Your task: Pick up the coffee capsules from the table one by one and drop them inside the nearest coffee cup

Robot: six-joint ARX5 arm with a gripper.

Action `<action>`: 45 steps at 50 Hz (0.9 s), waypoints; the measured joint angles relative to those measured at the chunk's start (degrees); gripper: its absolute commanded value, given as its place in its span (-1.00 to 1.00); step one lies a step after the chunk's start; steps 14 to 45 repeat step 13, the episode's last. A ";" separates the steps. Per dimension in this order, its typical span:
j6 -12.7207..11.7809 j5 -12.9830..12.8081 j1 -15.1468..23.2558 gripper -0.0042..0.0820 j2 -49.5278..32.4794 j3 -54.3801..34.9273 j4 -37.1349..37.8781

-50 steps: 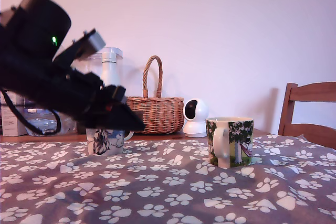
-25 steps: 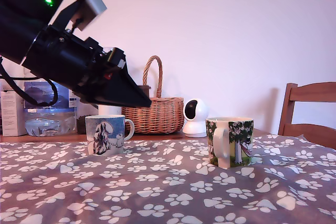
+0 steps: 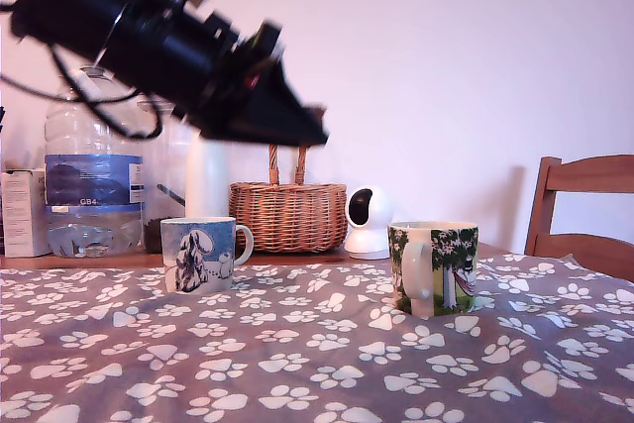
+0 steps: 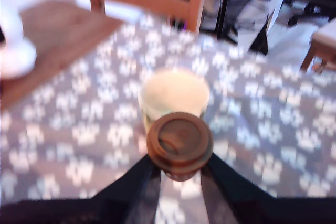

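Observation:
In the wrist view my gripper (image 4: 179, 165) is shut on a dark-brown coffee capsule (image 4: 179, 141), rim toward the camera, held between the two black fingers. Just beyond it stands a mug with a cream inside (image 4: 174, 94) on the paw-print table (image 4: 79, 129). The exterior view shows the gripper (image 3: 309, 130) high in the air and blurred, above the gap between the mugs; the capsule cannot be made out there. The blue-and-white coffee cup (image 3: 201, 254) stands below at the exterior view's left, and the taller green tree-patterned mug (image 3: 436, 266) stands at the right.
Behind the mugs are a wicker basket (image 3: 287, 213), a white round camera (image 3: 368, 221), a white bottle (image 3: 206, 177) and a large water bottle (image 3: 87, 177). A wooden chair (image 3: 582, 207) stands at the exterior view's right, past the table edge.
The arm has risen from in front of the blue-and-white cup and swung toward the exterior view's right, uncovering that cup and the bottles behind it.

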 measured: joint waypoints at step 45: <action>-0.24 -0.02 0.00 -0.78 0.00 0.66 -1.92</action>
